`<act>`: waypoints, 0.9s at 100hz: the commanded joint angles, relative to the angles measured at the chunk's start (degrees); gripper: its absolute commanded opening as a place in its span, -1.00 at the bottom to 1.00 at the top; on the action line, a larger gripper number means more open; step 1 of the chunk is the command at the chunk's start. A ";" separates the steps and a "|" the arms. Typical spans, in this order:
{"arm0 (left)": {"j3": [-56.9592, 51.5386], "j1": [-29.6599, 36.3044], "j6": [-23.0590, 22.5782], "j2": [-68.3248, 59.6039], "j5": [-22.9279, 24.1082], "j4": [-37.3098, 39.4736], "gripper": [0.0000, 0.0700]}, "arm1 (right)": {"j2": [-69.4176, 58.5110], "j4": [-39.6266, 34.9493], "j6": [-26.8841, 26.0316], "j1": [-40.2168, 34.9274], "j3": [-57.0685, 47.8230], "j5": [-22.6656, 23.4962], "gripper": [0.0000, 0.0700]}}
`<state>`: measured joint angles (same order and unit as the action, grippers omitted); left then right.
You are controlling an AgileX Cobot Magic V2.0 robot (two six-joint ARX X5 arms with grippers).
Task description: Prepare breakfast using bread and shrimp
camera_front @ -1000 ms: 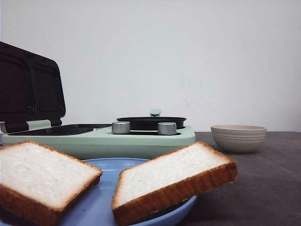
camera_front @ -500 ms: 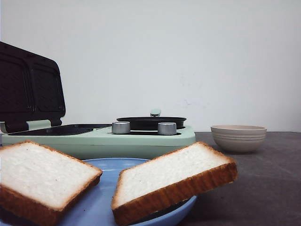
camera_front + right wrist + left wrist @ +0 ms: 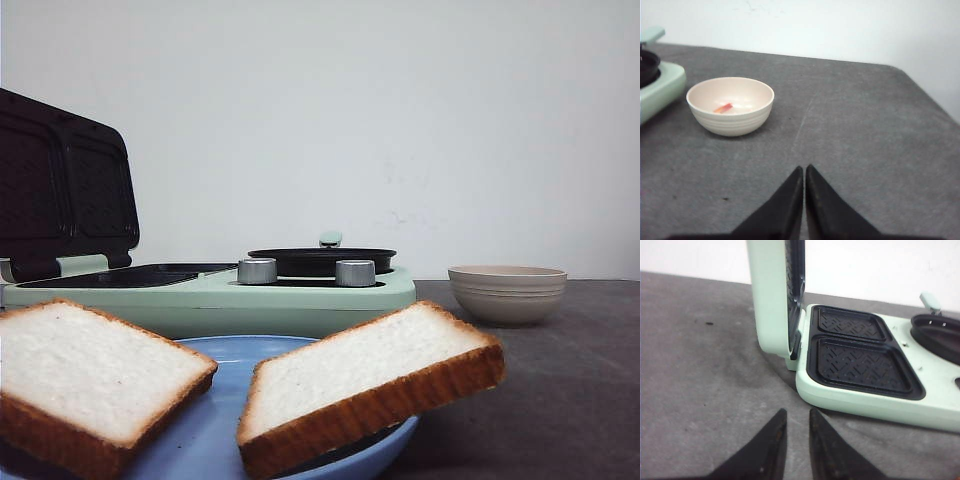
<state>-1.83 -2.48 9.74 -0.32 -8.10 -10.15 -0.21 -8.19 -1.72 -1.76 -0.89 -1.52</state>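
Two bread slices lie on a blue plate point(image 3: 215, 440) close to the front camera, one at the left point(image 3: 90, 375) and one at the right point(image 3: 360, 375), its corner hanging over the rim. One small orange-red shrimp point(image 3: 723, 108) lies in the beige ribbed bowl point(image 3: 731, 107). In the front view only the outside of that bowl point(image 3: 507, 292) shows. My left gripper point(image 3: 797, 412) hovers over bare grey table beside the mint sandwich maker point(image 3: 865, 400), slightly open and holding nothing. My right gripper point(image 3: 804, 168) is shut and empty, well short of the bowl. Neither gripper appears in the front view.
The sandwich maker's lid point(image 3: 772, 295) stands upright, exposing two black ribbed plates point(image 3: 860, 362). A small black pan point(image 3: 322, 260) sits on the maker's right half behind two silver knobs point(image 3: 257, 271). In the right wrist view the grey table edge point(image 3: 930, 100) falls away beyond the bowl.
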 commanded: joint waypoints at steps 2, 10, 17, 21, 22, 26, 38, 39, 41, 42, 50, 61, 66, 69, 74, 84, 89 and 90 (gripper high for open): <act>0.50 0.02 7.37 0.02 -0.52 -0.83 -0.99 | 0.00 0.35 -9.42 0.07 0.13 0.00 -1.00; -1.14 0.02 11.34 0.02 -0.52 -2.43 -0.99 | 0.00 -0.31 -14.82 0.07 -0.48 0.28 -1.00; -3.93 0.04 15.04 -0.13 -0.57 -4.44 -0.98 | -0.07 -3.10 -20.04 0.07 -2.47 0.92 -1.00; -6.12 0.04 16.28 -0.37 -0.87 -5.81 -0.98 | -0.09 -4.92 -22.12 0.07 -3.96 1.66 -1.00; -6.69 0.04 16.52 -0.48 -0.96 -6.14 -0.98 | -0.11 -5.33 -22.38 0.07 -4.35 1.77 -1.00; -9.16 0.04 16.70 -1.09 -1.01 -7.23 -0.98 | -0.39 -6.78 -23.26 0.07 -5.92 2.19 -1.00; -17.35 0.04 16.26 -5.60 -0.98 -10.19 -0.98 | -3.21 -10.69 -25.05 0.07 -11.67 3.17 -1.00; -18.08 0.04 16.17 -6.25 -1.01 -10.47 -0.98 | -3.65 -11.06 -25.27 0.07 -12.22 3.26 -1.00; -19.43 0.04 15.93 -7.48 -1.03 -11.04 -0.98 | -4.59 -11.85 -25.86 0.07 -13.38 3.43 -1.00; -20.13 0.04 15.80 -8.15 -1.05 -11.34 -0.98 | -5.11 -12.31 -26.21 0.07 -13.94 3.56 -1.00; -25.33 0.04 13.84 -14.36 -2.47 -14.01 -0.98 | -10.49 -15.28 -27.06 0.07 -18.40 5.05 -1.00; -31.04 0.15 10.67 -23.69 -5.40 -17.20 -0.99 | -20.06 -18.21 -26.08 0.07 -23.96 8.74 -1.00; -32.79 0.46 10.43 -27.39 -6.84 -18.21 -0.99 | -24.55 -19.43 -25.73 0.07 -26.25 9.99 -1.00; -33.66 0.59 10.45 -29.44 -7.43 -18.86 -0.99 | -26.95 -20.04 -25.46 0.07 -27.50 10.64 -1.00; -34.75 0.74 10.43 -32.33 -8.17 -20.00 -0.99 | -30.45 -20.68 -24.79 0.07 -29.40 11.15 -1.00; -35.21 0.74 10.45 -36.13 -10.62 -21.75 -0.99 | -34.93 -20.74 -24.61 0.02 -31.91 12.13 -1.00; -35.21 0.74 10.45 -37.24 -11.61 -23.23 -0.99 | -36.22 -20.74 -24.61 0.02 -32.54 12.76 -1.00; -35.21 0.74 10.45 -37.42 -11.67 -23.54 -0.99 | -36.41 -20.74 -24.61 0.02 -32.61 12.81 -1.00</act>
<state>-36.32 -1.69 20.99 -36.97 -18.55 -32.69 -35.86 -29.10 -26.85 -1.76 -32.12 10.70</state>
